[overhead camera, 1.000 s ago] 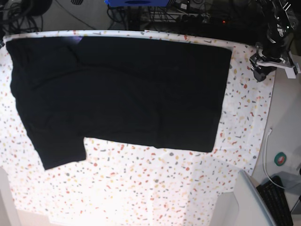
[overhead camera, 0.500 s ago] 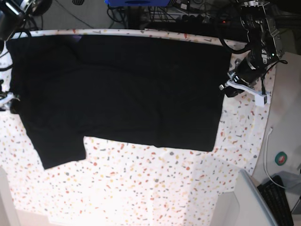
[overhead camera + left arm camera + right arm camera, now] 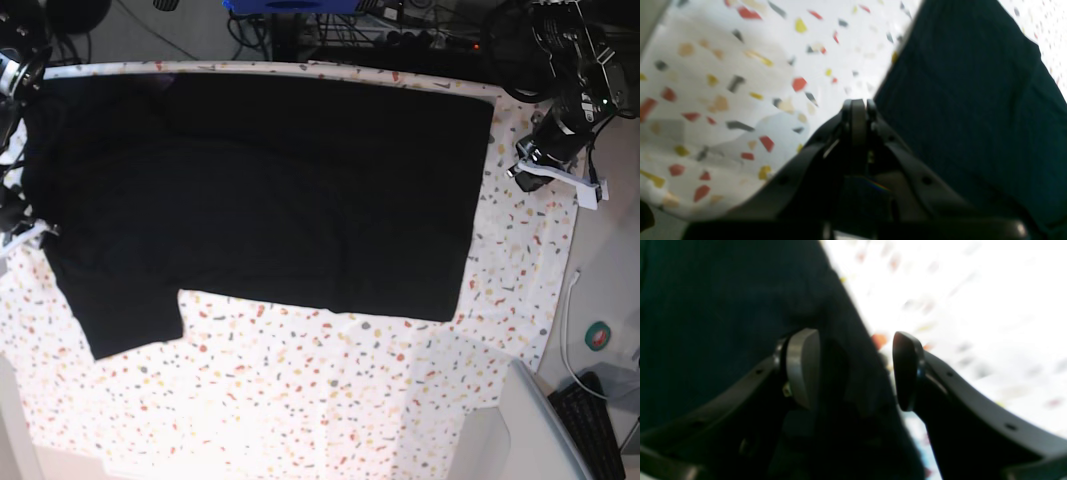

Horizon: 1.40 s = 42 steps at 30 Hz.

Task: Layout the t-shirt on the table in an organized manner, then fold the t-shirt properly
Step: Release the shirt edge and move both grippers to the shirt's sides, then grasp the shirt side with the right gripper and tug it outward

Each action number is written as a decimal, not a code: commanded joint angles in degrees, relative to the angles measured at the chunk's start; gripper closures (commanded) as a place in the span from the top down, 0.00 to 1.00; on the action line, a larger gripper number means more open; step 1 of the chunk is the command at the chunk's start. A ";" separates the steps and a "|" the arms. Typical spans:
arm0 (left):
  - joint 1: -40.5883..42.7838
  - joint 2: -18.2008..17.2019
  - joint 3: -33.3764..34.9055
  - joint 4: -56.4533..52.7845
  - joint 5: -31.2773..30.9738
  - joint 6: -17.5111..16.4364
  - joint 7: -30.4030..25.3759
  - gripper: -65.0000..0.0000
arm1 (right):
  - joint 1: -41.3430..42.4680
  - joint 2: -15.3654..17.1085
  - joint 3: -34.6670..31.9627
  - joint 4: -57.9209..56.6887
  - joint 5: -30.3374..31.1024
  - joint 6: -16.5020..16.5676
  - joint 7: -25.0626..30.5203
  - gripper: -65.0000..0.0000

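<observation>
**Shirt laid flat, first fold about to start**

While the t-shirt (image 3: 270, 190) lies spread across the table (image 3: 330, 390), the right gripper (image 3: 855, 370) at the base view's left straddles its edge with fingers apart. Opposite, the left gripper (image 3: 857, 106) is clenched empty beside the hem. Next, I judge, both must pinch cloth.

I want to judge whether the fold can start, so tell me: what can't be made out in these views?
- Base view: the t-shirt reads as flat black; creases are lost in the dark cloth.
- Base view: the right gripper is half cut off by the frame edge.
- Right wrist view: the table is overexposed and blurred.
- Left wrist view: the left gripper is shut; no cloth can be made out in its fingertips.
</observation>
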 commanded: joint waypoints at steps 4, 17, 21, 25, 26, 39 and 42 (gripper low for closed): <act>0.81 -0.65 -0.94 0.92 -0.67 -0.52 -0.62 0.00 | 0.95 1.42 0.03 -2.09 0.57 0.02 5.53 0.52; 0.55 -0.74 -0.86 -0.84 -0.67 -0.52 -0.62 0.00 | -0.81 0.81 0.56 2.30 0.92 0.02 5.26 0.00; 0.55 -0.74 -0.86 -0.75 -0.67 -0.52 -0.62 0.00 | -5.20 -2.27 0.64 15.84 0.92 0.02 -3.18 0.00; 0.55 -0.74 -0.86 -0.75 -0.67 -0.43 -0.62 0.00 | -9.42 -8.25 6.89 32.45 0.83 0.20 -15.84 0.00; 0.55 -0.74 -0.86 -0.75 -0.67 -0.43 -0.62 0.00 | -10.21 -9.92 8.03 36.15 0.75 0.20 -18.74 0.00; 0.02 -0.74 -0.86 -0.75 -0.67 -0.34 -0.62 0.00 | -15.31 -17.74 9.08 48.01 0.83 0.20 -36.94 0.00; 0.02 -0.74 -0.86 -0.75 -0.67 -0.34 -0.62 0.00 | -15.31 -17.74 9.08 49.07 0.92 0.20 -38.96 0.27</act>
